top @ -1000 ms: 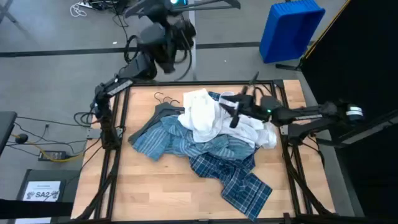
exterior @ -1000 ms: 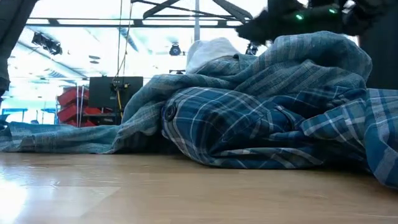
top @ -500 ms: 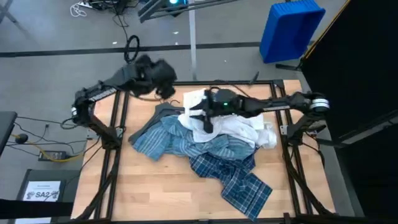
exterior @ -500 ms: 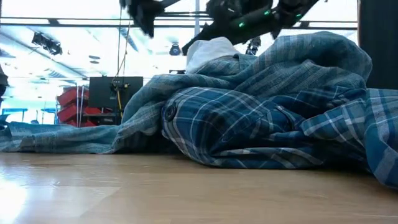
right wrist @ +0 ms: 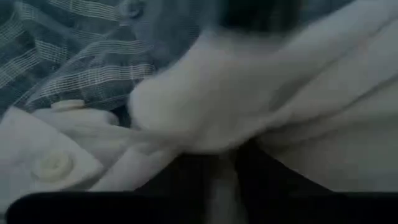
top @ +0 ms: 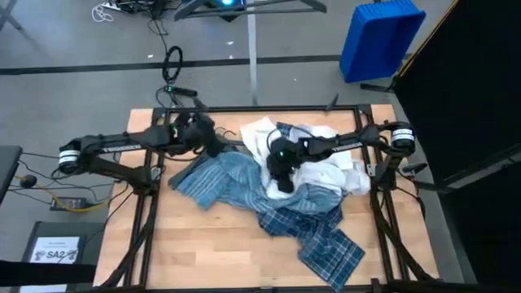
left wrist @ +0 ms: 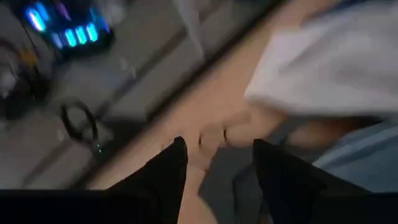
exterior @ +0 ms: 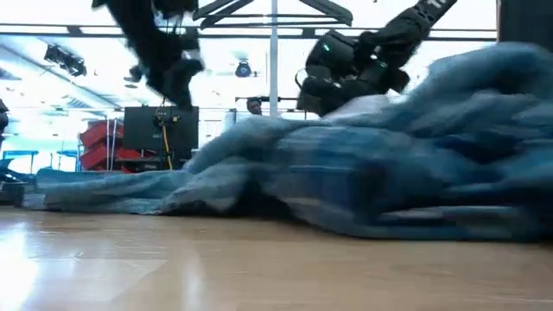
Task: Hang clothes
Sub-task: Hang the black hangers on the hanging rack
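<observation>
Right pincer is gripping the white shirt amid the pile; left pincer is hanging wide over the bench edge.

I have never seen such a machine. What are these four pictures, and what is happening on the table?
This is a robot with two dark arms at a wooden table. One camera looks down from above, one looks level across the tabletop, and one sits on each wrist. On the table lies a heap of shirts: a white shirt, a striped shirt and a plaid shirt. The right tool presses into the heap, with white cloth between its fingers. The left tool is open near the table's far edge, holding nothing.
</observation>
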Robot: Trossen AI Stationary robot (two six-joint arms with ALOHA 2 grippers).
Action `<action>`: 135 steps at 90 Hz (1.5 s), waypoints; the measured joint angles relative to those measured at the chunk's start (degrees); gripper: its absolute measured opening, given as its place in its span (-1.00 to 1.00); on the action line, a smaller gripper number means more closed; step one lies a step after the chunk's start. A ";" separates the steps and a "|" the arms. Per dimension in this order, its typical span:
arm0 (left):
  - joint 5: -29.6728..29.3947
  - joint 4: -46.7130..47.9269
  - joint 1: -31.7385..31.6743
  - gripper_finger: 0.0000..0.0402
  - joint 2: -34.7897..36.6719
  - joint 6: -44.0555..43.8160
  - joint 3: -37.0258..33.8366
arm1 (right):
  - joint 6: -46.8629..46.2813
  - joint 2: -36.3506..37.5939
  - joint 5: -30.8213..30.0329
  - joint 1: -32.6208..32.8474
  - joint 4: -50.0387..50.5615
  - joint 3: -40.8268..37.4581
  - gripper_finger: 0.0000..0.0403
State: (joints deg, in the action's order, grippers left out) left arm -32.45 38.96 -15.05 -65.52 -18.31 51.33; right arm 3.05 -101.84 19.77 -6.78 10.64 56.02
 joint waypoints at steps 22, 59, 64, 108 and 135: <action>8.11 -4.45 -5.37 -0.19 -0.96 -0.17 -6.69 | -6.05 0.64 6.51 5.15 -1.85 -9.70 -0.83; 28.69 -4.96 -16.34 -0.04 -9.97 7.99 -9.73 | -10.71 1.84 5.46 7.54 -9.60 -10.97 -0.86; 30.11 -4.81 -17.30 0.00 -11.16 9.15 -9.73 | -10.93 1.81 5.10 7.54 -9.82 -10.94 -0.86; 38.62 -1.14 -19.45 0.19 -20.97 13.22 -9.26 | -10.76 1.75 3.37 9.31 -12.57 -10.97 -0.84; 34.95 -3.74 -19.42 -0.53 -21.73 13.66 -9.63 | -10.84 1.75 3.91 9.26 -12.44 -10.92 -0.88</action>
State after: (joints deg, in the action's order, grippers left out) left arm 2.50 35.22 -34.47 -87.24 -4.64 41.70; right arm -7.79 -100.09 23.68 2.48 -1.80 45.10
